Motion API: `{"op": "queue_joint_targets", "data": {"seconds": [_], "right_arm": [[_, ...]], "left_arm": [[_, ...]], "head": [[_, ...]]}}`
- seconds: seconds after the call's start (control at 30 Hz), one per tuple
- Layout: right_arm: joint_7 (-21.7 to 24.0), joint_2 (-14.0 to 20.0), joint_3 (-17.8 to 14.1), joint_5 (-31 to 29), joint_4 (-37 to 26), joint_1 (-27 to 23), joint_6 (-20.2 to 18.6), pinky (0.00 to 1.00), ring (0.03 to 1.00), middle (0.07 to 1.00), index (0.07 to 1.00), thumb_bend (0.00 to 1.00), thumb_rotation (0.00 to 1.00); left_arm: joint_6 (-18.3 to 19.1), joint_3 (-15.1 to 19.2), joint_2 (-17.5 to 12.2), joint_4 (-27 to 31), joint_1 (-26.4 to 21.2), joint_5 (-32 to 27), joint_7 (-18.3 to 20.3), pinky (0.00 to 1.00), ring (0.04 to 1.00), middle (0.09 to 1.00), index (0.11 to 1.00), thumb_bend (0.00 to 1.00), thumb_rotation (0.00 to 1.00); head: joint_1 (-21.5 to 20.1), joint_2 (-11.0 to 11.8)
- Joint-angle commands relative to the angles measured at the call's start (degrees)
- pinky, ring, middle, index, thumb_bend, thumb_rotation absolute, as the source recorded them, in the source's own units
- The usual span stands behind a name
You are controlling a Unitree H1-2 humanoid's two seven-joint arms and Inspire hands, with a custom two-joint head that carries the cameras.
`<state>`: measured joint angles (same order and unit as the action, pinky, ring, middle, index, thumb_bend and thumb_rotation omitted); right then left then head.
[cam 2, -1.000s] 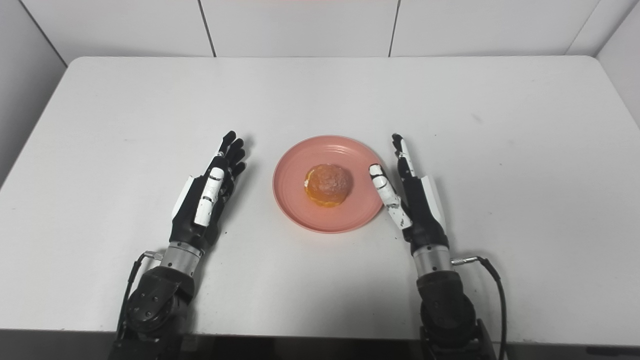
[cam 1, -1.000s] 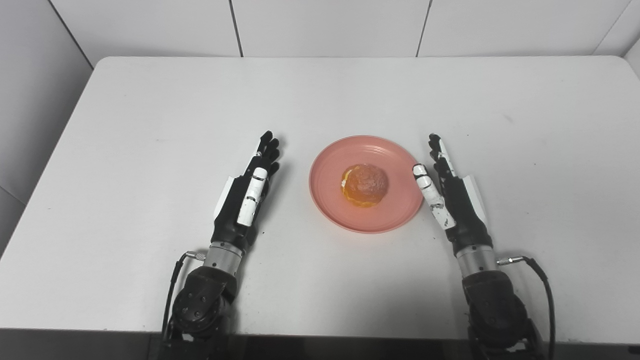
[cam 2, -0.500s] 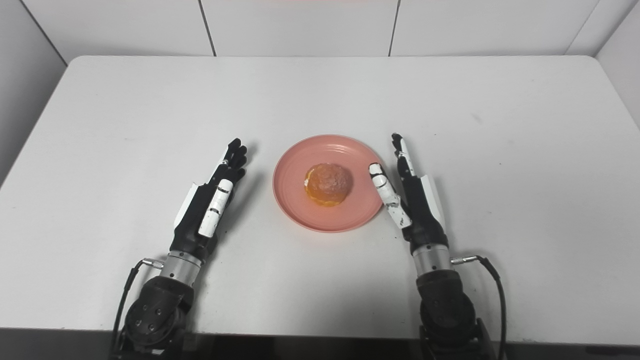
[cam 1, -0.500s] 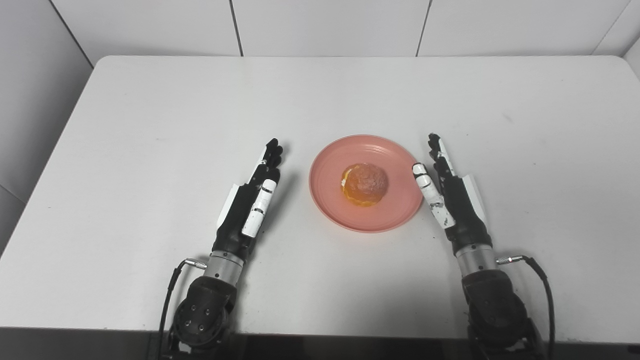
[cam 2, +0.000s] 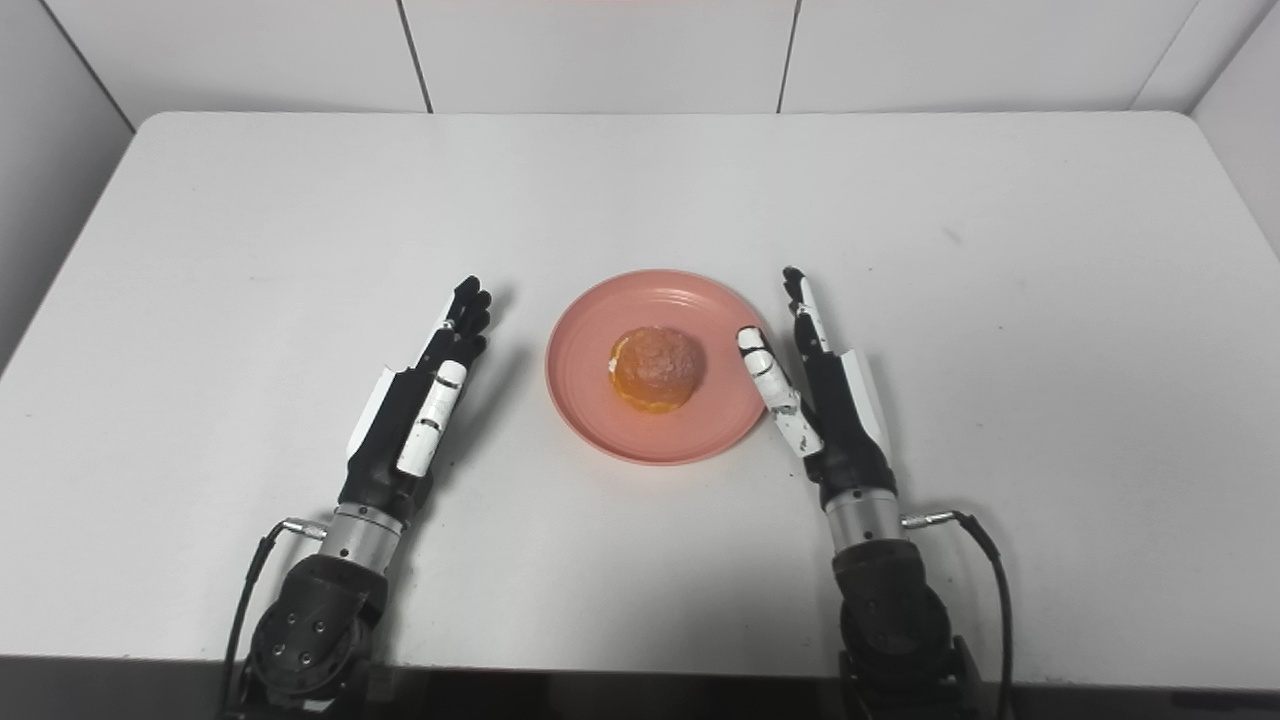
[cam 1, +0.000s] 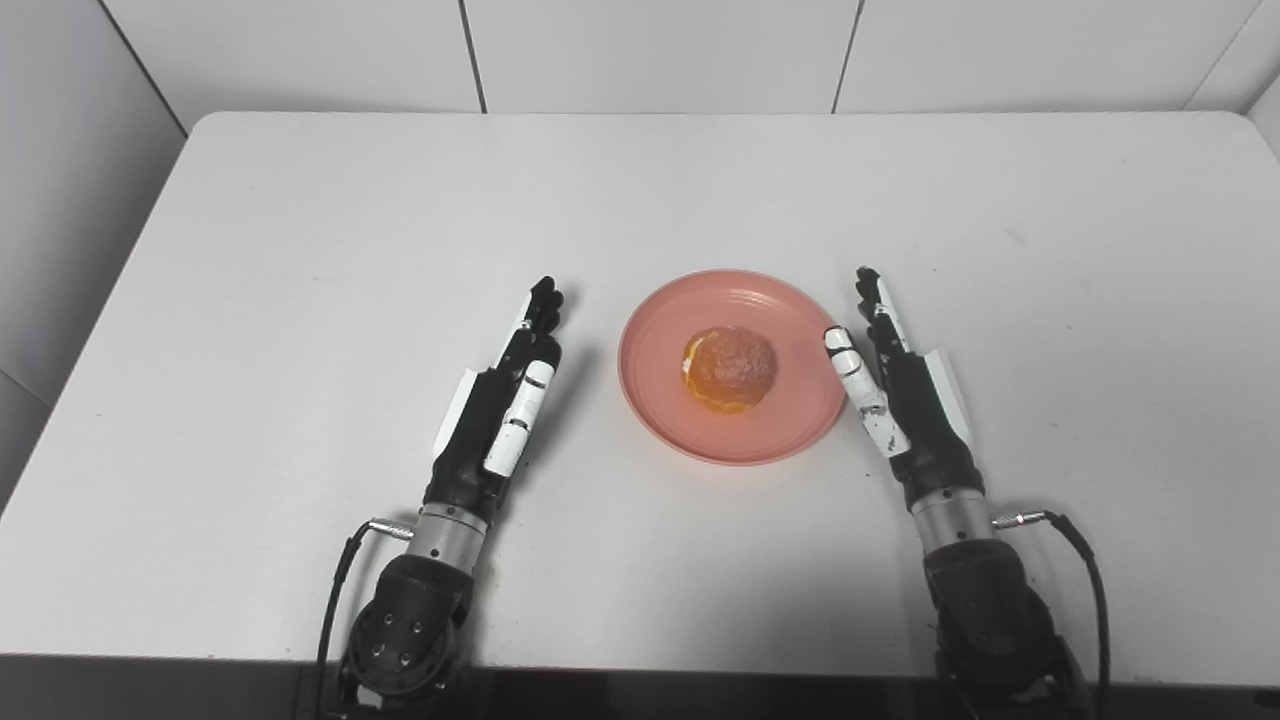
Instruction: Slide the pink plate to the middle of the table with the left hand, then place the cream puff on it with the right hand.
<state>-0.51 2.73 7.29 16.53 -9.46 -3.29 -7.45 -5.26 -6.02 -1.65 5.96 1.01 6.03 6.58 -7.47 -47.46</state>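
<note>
Plate (cam 1: 790,420) sits near the middle of the white table (cam 1: 300,250), a little toward the near edge. Puff (cam 1: 730,367) rests on the plate, roughly at its centre (golden brown, a pale rim showing at its left side).

Left hand (cam 1: 500,400): released, holding nothing, fingers straight and close together, pointing away from the robot and angled slightly toward the plate. It lies left of the plate, near but apart from it; bare table shows between fingers and rim.

Right hand (cam 1: 900,385): also released and empty, fingers extended and pointing away. It stands just beside the plate's right rim. The thumb (cam 1: 860,395) (white shell) lies at the rim's edge; whether it touches the rim I cannot tell from either view.

Both forearms enter from the near edge, a cable (cam 1: 1085,570) trailing from the right wrist.
</note>
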Motion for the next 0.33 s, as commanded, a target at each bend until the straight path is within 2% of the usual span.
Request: {"op": "queue_joint_targets", "data": {"seconds": [0.0, 0.3], "right_arm": [[0.7, 0.3, -0.2, -0.6, -1.1, 0.0, -0.3, 1.00, 1.000, 1.000, 1.000, 0.33, 1.00], [0.8, 0.7, -0.4, -0.6, -1.3, 0.1, 0.0, 1.00, 1.000, 1.000, 1.000, 0.32, 1.00]], "left_arm": [[-0.4, -0.2, 0.0, -1.7, 2.3, -0.1, -0.6, 1.00, 1.000, 1.000, 1.000, 0.43, 1.00], [0.1, -0.7, 0.2, -1.7, 2.3, 0.4, -0.5, 1.00, 1.000, 1.000, 1.000, 0.43, 1.00]], "head": [[0.0, -0.1], [0.7, 0.2]]}}
